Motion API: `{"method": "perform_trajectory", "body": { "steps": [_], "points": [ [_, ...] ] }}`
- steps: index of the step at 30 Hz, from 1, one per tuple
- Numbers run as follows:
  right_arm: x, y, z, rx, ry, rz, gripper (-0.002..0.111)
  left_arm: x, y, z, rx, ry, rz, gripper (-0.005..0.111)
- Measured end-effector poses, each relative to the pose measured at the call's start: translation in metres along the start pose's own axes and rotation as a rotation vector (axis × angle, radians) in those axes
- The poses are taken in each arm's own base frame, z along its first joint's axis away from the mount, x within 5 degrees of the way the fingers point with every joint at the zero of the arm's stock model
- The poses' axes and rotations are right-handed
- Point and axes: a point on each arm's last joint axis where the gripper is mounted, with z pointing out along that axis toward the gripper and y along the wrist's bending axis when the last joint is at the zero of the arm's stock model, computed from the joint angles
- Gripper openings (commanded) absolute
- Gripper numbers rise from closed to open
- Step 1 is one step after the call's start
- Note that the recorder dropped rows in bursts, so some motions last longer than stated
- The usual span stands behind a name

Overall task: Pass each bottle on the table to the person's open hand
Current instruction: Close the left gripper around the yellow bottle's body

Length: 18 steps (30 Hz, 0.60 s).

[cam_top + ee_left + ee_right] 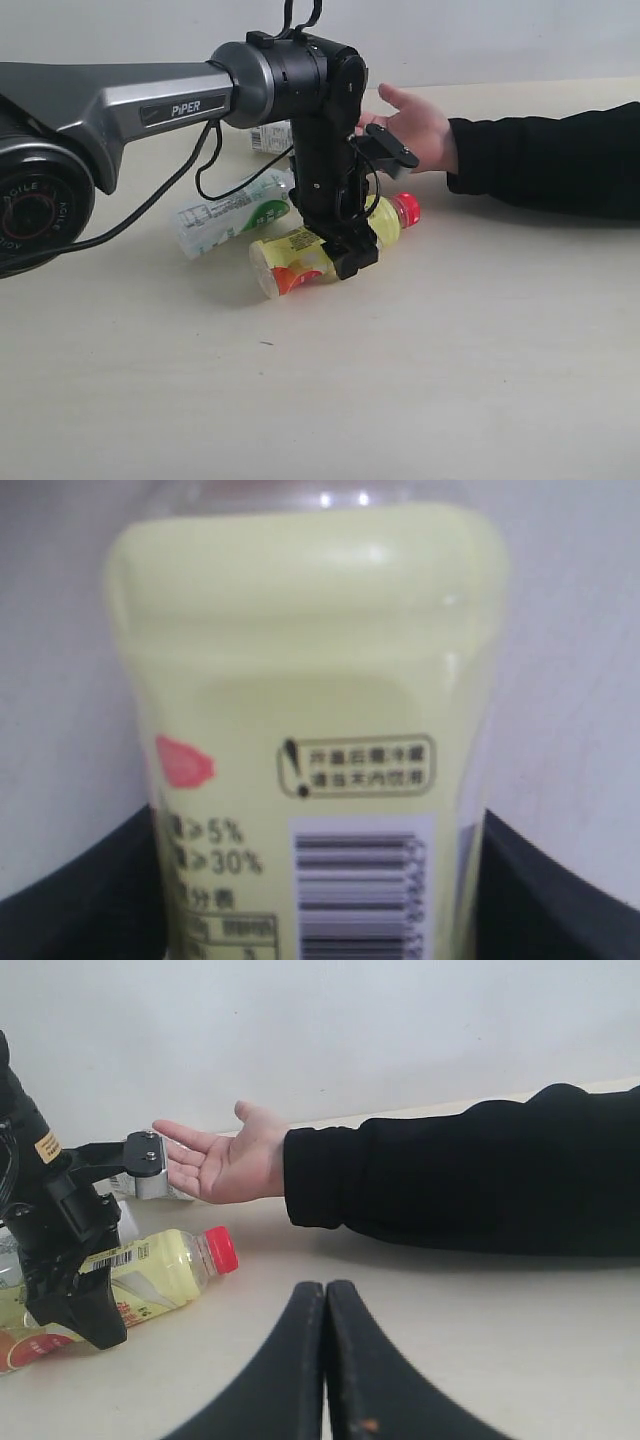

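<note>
Yellow plastic with a red cap, the bottle (290, 262) lies on its side on the pale wood-grain worktop (450, 380). The left arm (320, 150) drops steeply onto it, jaws flanking its smooth body; whether they grip, I cannot tell. Beyond the bottle the person's open hand (420, 125) rests palm up. A white-green bottle (225, 215) lies just beside it. The right jaws are pressed together, empty.
</note>
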Motion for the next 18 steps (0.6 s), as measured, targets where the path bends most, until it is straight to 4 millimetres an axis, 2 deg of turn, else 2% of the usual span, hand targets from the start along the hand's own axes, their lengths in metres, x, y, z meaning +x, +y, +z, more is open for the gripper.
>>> {"method": "perform_trajectory", "body": {
  "steps": [15, 18],
  "points": [
    [0.0, 0.0, 0.0, 0.0, 0.0, 0.0, 0.0, 0.0016, -0.0007, 0.0011, 0.009, 0.018, -0.003, 0.001],
    [0.0, 0.0, 0.0, 0.0, 0.0, 0.0, 0.0, 0.0012, -0.0009, -0.0052, 0.004, 0.008, -0.006, 0.001]
  ]
}}
